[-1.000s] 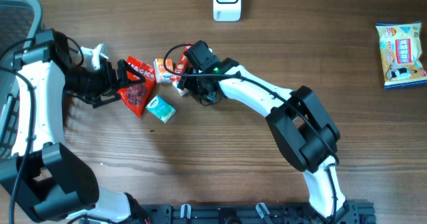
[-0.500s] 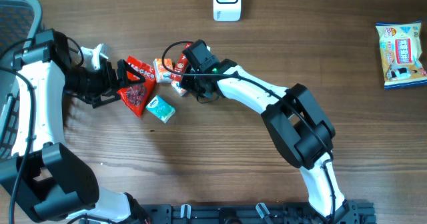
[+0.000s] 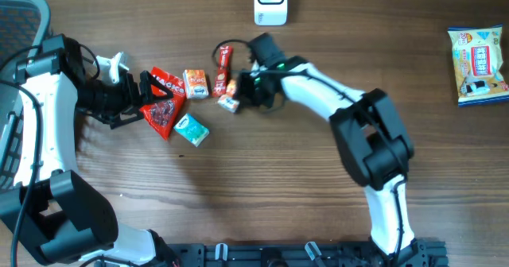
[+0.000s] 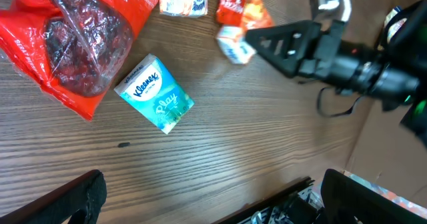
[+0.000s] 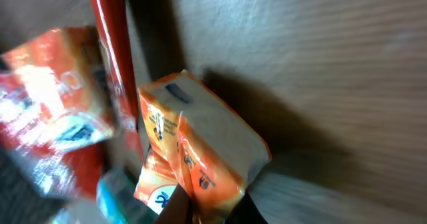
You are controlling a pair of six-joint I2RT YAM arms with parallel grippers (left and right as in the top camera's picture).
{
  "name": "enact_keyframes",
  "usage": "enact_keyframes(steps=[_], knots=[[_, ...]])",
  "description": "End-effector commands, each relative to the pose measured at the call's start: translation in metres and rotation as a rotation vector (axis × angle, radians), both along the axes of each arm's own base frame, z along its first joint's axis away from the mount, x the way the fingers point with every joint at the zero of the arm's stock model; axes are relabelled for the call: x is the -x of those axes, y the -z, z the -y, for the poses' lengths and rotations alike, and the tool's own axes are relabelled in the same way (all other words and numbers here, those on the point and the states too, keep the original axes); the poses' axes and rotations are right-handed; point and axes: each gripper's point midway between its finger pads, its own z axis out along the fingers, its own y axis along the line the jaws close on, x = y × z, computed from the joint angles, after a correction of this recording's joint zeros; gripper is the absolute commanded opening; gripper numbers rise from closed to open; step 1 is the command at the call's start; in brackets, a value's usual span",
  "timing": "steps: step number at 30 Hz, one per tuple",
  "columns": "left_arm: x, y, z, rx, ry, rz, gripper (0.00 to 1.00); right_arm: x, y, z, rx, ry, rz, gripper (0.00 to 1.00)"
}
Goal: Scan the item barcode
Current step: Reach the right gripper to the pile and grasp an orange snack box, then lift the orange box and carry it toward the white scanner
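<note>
On the brown wooden table point(image 3: 262, 187), the left gripper point(image 3: 145, 100) gapes wide beside the crinkly red plastic snack bag point(image 3: 165, 112), while the right gripper point(image 3: 238, 98) is clamped on the small orange-and-white foil packet point(image 3: 229, 102) just right of the other snacks.

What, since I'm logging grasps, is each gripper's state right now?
Left gripper: open, holding nothing.
Right gripper: closed on the small orange-and-white plastic packet.

Small orange packet point(image 5: 200, 144), tilted, corner pinched
</note>
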Motion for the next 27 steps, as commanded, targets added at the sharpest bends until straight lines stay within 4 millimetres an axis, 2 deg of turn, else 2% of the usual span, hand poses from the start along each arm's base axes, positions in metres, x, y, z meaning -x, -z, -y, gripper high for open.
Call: enact_keyframes(steps=[1, 6, 13, 17, 27], knots=[[0.000, -0.003, 0.000, -0.006, 0.012, 0.021, 1.00, -0.001, -0.050, 0.017, -0.322, -0.230, 0.072, 0.04], [0.000, -0.003, 0.000, -0.006, 0.012, 0.021, 1.00, 0.000, -0.085, 0.060, -0.588, -0.314, 0.115, 0.04], [0.000, -0.003, 0.000, -0.006, 0.012, 0.021, 1.00, -0.007, -0.138, 0.098, -0.931, -0.337, 0.232, 0.04], [0.000, -0.003, 0.000, -0.006, 0.012, 0.021, 1.00, -0.012, -0.141, 0.107, -0.955, -0.312, 0.226, 0.04], [0.000, -0.003, 0.000, -0.006, 0.012, 0.021, 1.00, -0.010, -0.140, 0.107, -0.957, -0.291, 0.179, 0.04]])
